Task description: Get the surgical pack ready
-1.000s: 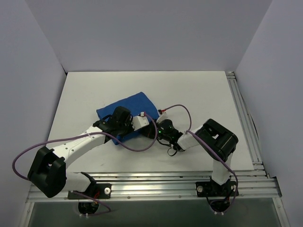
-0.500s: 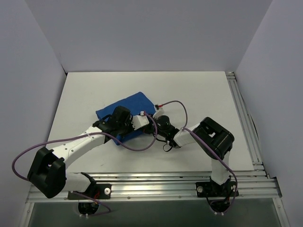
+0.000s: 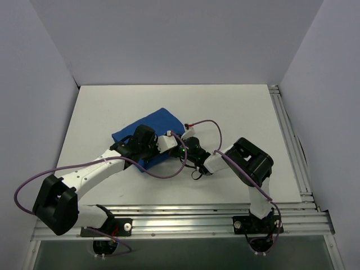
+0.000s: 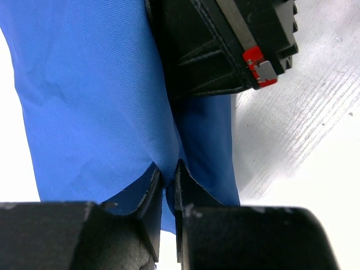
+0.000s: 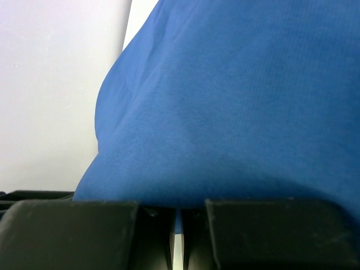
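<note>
The surgical pack is a royal-blue parcel (image 3: 153, 120) lying left of the table's centre; its contents are hidden inside the cloth. My left gripper (image 3: 152, 151) sits at the parcel's near edge. In the left wrist view the gripper (image 4: 167, 174) is shut on a pinched fold of blue cloth (image 4: 84, 101). My right gripper (image 3: 172, 146) reaches in from the right, close beside the left one. In its own view it (image 5: 177, 216) is shut, with its tips tucked under the bulging blue cloth (image 5: 236, 101).
The right gripper's black body (image 4: 219, 45) hangs just above the parcel in the left wrist view. A purple cable (image 3: 209, 124) loops over the white table (image 3: 236, 107). Metal rails (image 3: 288, 135) run along the right and near edges. Grey walls enclose the table.
The right wrist has slid left, toward the parcel and the left gripper. The parcel has shifted slightly left. The left gripper keeps its pinch on the cloth.
</note>
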Available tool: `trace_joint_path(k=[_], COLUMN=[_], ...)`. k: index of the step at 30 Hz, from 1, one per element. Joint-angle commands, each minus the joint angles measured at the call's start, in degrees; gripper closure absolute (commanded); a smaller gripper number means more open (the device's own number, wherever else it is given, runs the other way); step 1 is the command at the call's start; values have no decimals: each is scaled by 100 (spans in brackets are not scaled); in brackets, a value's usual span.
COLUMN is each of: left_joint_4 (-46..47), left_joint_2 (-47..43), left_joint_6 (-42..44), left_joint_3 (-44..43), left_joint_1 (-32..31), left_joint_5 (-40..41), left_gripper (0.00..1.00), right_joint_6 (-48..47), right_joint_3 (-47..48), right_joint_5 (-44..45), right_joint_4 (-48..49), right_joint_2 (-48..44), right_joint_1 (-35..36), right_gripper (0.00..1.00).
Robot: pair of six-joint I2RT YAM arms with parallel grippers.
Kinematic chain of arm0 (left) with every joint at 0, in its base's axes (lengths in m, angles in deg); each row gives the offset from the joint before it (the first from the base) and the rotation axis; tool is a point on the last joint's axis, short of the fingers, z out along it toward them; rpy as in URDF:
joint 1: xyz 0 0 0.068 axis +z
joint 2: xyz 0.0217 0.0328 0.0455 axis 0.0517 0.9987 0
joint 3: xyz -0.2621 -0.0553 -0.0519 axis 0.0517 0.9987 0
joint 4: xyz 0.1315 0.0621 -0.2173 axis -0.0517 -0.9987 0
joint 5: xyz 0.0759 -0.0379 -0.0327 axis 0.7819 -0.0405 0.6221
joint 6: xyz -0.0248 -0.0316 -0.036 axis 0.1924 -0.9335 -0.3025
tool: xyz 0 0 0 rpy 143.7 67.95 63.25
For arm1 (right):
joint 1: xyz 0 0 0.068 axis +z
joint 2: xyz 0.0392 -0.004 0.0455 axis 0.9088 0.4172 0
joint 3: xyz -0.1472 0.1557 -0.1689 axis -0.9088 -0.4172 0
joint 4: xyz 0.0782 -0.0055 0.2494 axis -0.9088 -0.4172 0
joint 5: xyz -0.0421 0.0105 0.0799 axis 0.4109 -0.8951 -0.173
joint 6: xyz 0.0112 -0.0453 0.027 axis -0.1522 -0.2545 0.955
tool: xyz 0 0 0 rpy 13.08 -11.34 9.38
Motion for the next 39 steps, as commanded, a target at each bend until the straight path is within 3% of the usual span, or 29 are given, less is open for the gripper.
trace_joint_path(k=[1, 9, 11, 13, 17, 23, 28, 35, 39], left_joint_4=[57, 4, -66, -215, -400, -391, -357, 30, 241], left_joint_2=[-336, -328, -275, -205, 6, 42, -11, 883, 1245], left_joint_6=[107, 212, 256, 291, 221, -24, -419, -719, -579], left_joint_3=[-321, -206, -215, -285, -540, -988, -1331, -1604, -1455], left_joint_1=[-58, -58, -58, -58, -67, -67, 38, 170, 179], left_joint_5=[-499, -526, -631, -745, -868, -1202, -1677, -220, -7], left_gripper=[90, 90, 76, 49, 29, 30, 44, 49, 49], right_joint_6=[180, 804, 1006, 1112, 1323, 1245, 1007, 1060, 1095], right_joint_3=[170, -93, -111, -111, -59, -243, -480, -270, -374], right_joint_5=[925, 1154, 1083, 786, 670, 872, 1294, 846, 942], right_joint_4=[34, -220, -18, 279, 369, -16, -589, -352, -360], right_joint_2=[116, 10, 168, 335, 398, -59, -516, -157, -348], right_joint_1=[-234, -498, -533, -525, -446, -410, -489, -577, -551], right_gripper=[100, 100, 100, 100, 100, 100, 100, 100, 100])
